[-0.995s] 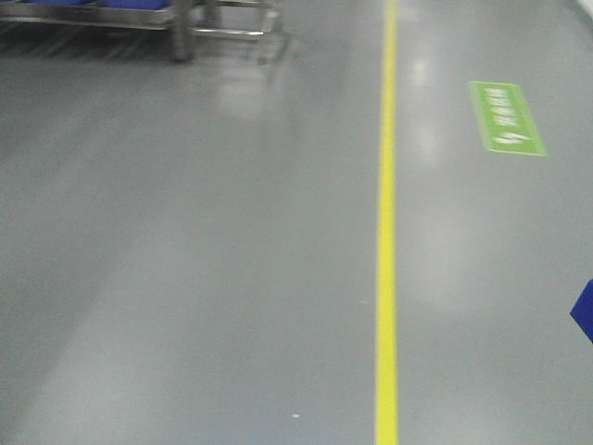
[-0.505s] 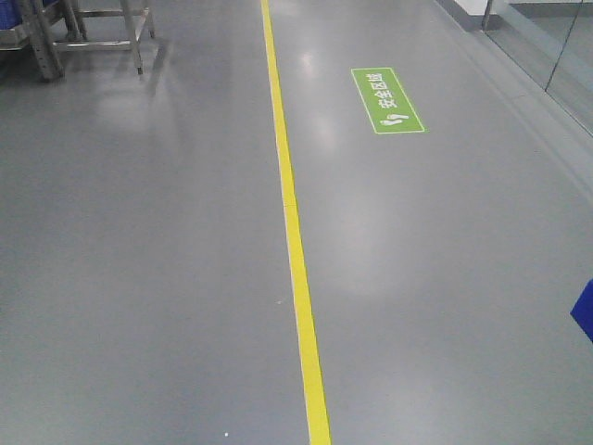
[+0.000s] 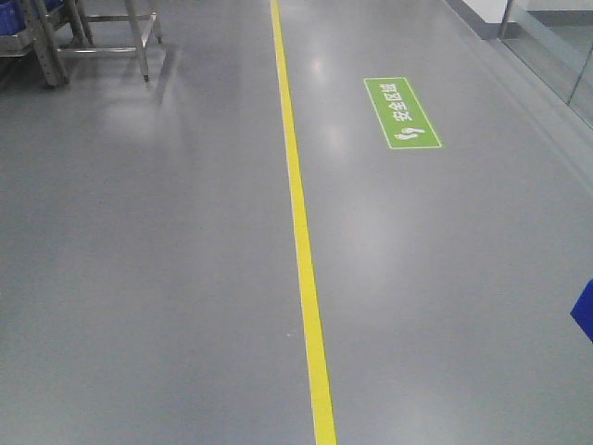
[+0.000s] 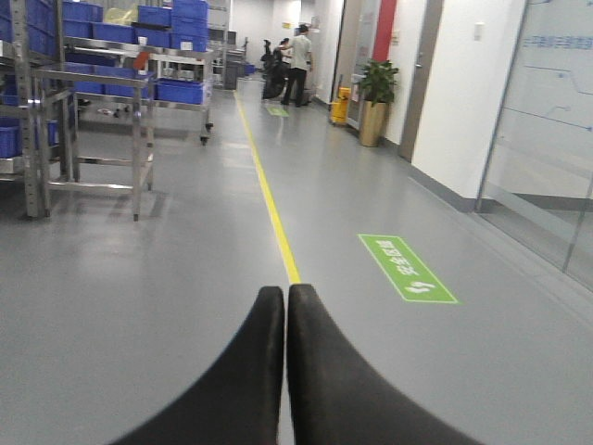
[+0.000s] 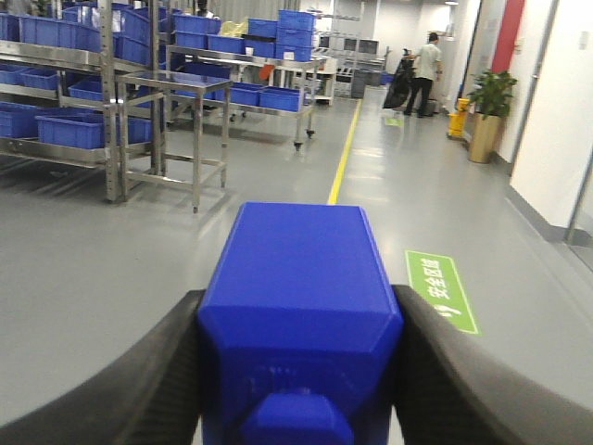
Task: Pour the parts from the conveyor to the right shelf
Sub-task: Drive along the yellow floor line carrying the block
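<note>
Right claw [image 5: 298, 298]: held level, pointing forward over the floor [image 3: 167, 278]; fingers spread wide and clamped on the blue block [image 5: 296, 250].
Blue block: between the right claw's fingers, knob towards the wrist.
Left claw [image 4: 285, 295]: level, pointing forward; fingers pressed together, nothing held.
Yellow line [image 3: 301, 232]: runs ahead beneath both claws.
Steel rack [image 5: 109, 102]: ahead-left of the right claw, well apart, carrying blue bins [image 5: 69, 128].

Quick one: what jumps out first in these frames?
The bright-blue block clamped in the right gripper fills the right wrist view. Next, the yellow floor line running up the grey floor, with a green floor sign to its right. Left of the line stand steel racks with blue bins; the left gripper is shut and empty.
</note>
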Available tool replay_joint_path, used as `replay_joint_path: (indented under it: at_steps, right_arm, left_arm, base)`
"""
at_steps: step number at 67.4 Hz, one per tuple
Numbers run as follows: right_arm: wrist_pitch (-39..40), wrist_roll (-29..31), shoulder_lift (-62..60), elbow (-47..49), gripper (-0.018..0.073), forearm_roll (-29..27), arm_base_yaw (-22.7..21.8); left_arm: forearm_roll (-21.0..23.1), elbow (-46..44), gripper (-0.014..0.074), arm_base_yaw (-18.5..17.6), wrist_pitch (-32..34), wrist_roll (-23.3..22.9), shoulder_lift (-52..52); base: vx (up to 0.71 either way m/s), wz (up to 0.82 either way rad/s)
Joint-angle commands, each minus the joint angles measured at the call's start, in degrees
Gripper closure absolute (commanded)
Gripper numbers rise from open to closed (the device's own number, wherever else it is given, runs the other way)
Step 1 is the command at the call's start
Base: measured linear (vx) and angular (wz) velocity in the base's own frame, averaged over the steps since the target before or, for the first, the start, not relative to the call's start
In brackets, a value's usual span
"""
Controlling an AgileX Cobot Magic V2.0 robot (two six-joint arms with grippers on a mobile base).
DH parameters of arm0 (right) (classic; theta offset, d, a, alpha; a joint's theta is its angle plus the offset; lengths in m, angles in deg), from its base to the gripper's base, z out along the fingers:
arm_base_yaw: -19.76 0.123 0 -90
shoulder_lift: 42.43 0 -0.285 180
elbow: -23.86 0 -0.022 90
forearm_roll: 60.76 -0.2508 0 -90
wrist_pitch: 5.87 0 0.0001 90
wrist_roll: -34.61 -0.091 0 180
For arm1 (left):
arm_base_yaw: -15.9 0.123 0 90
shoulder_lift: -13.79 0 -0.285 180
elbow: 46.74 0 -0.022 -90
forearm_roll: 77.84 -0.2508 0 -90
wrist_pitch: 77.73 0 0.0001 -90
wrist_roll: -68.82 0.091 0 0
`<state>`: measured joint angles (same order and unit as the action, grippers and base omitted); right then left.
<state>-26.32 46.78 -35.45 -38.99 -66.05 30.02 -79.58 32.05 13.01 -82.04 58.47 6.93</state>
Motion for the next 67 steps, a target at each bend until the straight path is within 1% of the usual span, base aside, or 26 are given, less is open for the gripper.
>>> replay_joint_path:
  at_steps: [1,31,67]
  right_arm:
    - [4.4,0.3,0.0,1.6,0.0561,0.0,-0.4]
    - [4.4,0.3,0.0,1.6,0.0561,0.0,-0.4]
    - [4.4,0.3,0.0,1.6,0.0561,0.0,-0.4]
  left_arm:
    - [0.5,1.2,0.0603,-0.2,4.3,-0.3,0.4]
    - [0.5,1.2,0.0603,-0.2,4.3,-0.3,0.4]
    - [0.5,1.2,0.0603,-0.2,4.3,-0.3,0.4]
  base:
    - [0.41,0.25]
    - [0.46,0.17]
    - [0.58,-0.04]
